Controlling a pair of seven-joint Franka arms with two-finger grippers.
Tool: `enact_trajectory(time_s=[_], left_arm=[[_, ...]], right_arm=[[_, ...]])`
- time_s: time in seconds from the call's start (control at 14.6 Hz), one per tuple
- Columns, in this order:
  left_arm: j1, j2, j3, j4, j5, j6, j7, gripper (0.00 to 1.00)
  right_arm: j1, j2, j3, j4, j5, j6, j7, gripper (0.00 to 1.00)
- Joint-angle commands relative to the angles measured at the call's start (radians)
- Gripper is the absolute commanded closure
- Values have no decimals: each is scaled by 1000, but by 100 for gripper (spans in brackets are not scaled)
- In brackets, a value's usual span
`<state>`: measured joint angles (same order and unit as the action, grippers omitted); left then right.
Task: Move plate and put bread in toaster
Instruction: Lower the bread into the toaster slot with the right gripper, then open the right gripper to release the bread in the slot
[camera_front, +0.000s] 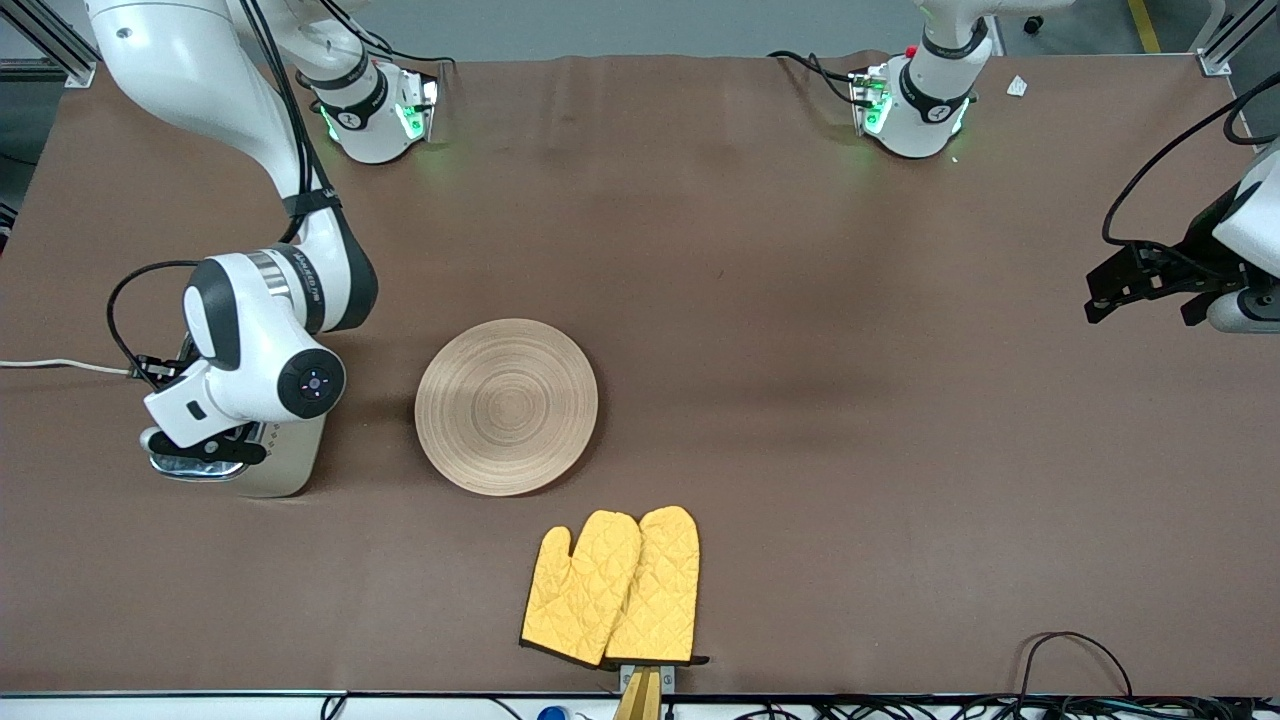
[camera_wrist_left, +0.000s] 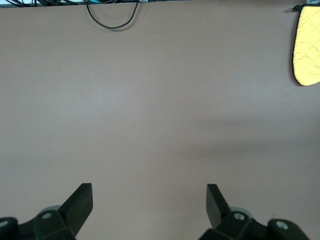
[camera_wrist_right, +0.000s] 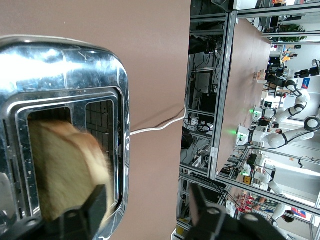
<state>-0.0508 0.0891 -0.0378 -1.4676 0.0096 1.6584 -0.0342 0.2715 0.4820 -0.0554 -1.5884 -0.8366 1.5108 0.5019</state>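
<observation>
1. The right hand (camera_wrist_right: 145, 207) hangs directly over the boxy cream toaster with the shiny chrome top (camera_front: 262, 470), at the right arm's end of the brown worktop (camera_front: 850, 400). Its fingers stand apart, and the blurred slice of light-brown bread (camera_wrist_right: 65, 170) sits partly in a slot between the chrome lips; whether a finger touches it I can't tell.
2. The left hand (camera_wrist_left: 149, 202) waits over bare worktop at the left arm's end, jaws wide open, gripping nothing.
3. The round, pale wooden plate with ring grooves (camera_front: 506, 406) lies flat beside the toaster, bare.
4. A pair of yellow quilted oven mitts (camera_front: 612, 588) lies nearer the front camera than the plate.
5. My guess: the plate is moved and the bread nearly home; what remains is backing the right hand away.
</observation>
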Motion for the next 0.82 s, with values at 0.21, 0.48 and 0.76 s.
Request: enact_trajectory(time_s=[0.21,0.48,0.76], left_arm=[[5,-14,-2,-14,-6,11,5,0],[3,-14,-2,-14,-6,11,5,0],[3,-14,-2,-14,-8,11,5,0]], right_arm=[[-29,0,11,63,76,-15,-8,0],[-29,-60,9,85,183,-33,-10,0],[-37,-193,9,97,371,-57,-3,0]])
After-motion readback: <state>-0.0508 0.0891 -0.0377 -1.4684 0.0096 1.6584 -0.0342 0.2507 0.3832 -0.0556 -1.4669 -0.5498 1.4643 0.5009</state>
